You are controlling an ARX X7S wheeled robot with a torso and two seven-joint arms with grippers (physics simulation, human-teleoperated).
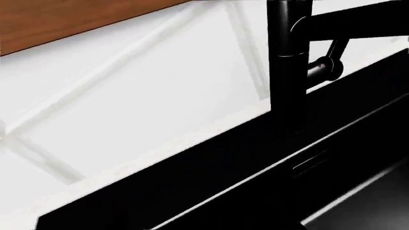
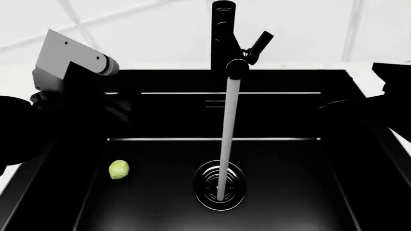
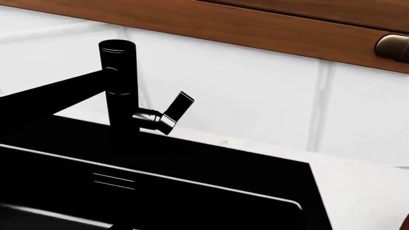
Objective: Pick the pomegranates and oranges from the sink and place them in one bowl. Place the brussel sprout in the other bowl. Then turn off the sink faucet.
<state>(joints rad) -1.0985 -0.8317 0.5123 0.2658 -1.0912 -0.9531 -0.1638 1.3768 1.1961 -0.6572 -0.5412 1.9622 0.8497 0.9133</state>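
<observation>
Sink (image 2: 334, 202): black basin, sitting in a white tabletop (image 3: 364, 191). Brussel sprout (image 2: 119, 169): lying on the basin floor, well left of the drain (image 2: 220, 184). Sink faucet (image 2: 223, 36): standing upright at the back rim, lever (image 3: 172, 111) tilting up, water stream (image 2: 226, 139) falling onto the drain. Left arm (image 2: 70, 60) and right arm (image 2: 385, 103): hanging over the basin's sides; claw state cannot be told for either.

1. A water stream (image 2: 226, 139) is falling down the middle of the sink (image 2: 334, 192), splitting the basin into two open halves.
2. The sprout (image 2: 119, 169) is lying alone on the left floor, open all round.
3. The tap (image 2: 223, 33) and its lever (image 2: 258, 45) are standing clear at the back rim.
4. Dark arms are crowding both sink sides.
</observation>
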